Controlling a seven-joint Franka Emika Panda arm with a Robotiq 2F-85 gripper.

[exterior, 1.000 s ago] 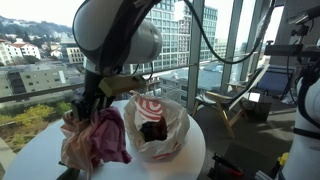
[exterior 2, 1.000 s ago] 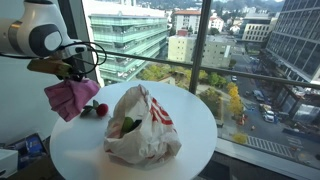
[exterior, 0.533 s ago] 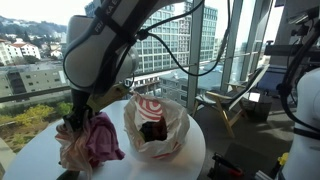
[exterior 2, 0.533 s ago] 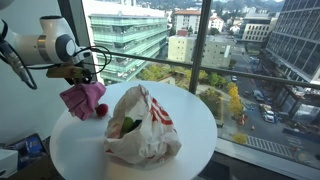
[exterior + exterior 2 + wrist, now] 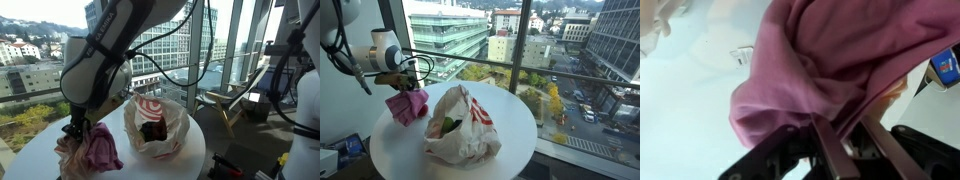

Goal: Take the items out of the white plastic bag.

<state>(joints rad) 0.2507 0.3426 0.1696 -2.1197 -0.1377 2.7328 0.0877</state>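
We find the claw (image 5: 402, 85) clamped on the cloth (image 5: 408, 105); the cloth hangs straight below it, long axis vertical, hem at or near the table (image 5: 510, 150), just beside the bag (image 5: 465, 125); we judge a release here lands outside the bag.

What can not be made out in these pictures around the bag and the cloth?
1. Contents: in both exterior views the white plastic bag folds over them; only a dark shape and a green bit show.
2. Grip: in the wrist view the tips of the pincer cover part of the pink cloth.
3. Blue thing: cut off by the wrist view's right edge.
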